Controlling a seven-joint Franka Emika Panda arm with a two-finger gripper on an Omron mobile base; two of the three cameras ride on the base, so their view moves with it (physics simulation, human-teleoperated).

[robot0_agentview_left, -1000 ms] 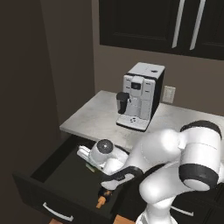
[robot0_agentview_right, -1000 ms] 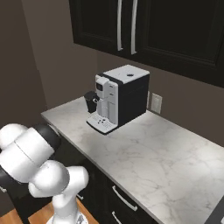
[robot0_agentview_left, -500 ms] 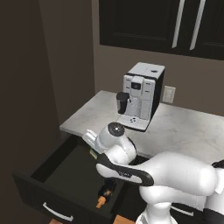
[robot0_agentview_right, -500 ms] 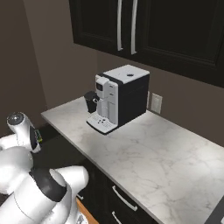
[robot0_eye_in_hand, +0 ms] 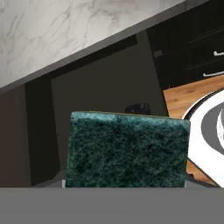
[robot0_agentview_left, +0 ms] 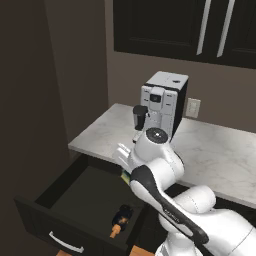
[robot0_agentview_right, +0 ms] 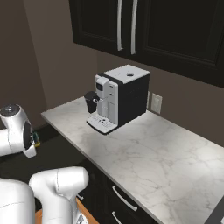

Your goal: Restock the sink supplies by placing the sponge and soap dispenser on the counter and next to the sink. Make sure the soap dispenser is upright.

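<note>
The sponge (robot0_eye_in_hand: 127,148) sits close in the hand view, green scrub face toward the camera and hiding the fingertips. My gripper (robot0_agentview_left: 124,167) is shut on the sponge (robot0_agentview_left: 126,176) and hangs over the open drawer just below the counter (robot0_agentview_left: 220,150) edge. From the right, a yellow-green corner of the sponge (robot0_agentview_right: 36,140) shows beside the white hand. The soap dispenser (robot0_agentview_left: 120,220) lies on its side on the drawer floor near the front right, orange pump pointing at the drawer front. The sink is out of view.
A black and white coffee machine (robot0_agentview_left: 161,102) stands at the back of the counter (robot0_agentview_right: 144,148) with a wall outlet (robot0_agentview_left: 192,107) beside it. The open dark drawer (robot0_agentview_left: 55,225) juts out below the counter's left end. Dark upper cabinets (robot0_agentview_right: 144,26) hang overhead. A tall dark panel (robot0_agentview_left: 40,100) closes the left.
The arm has risen out of the drawer and swung toward the counter edge, carrying the sponge up with it. The soap dispenser has stayed where it lay.
</note>
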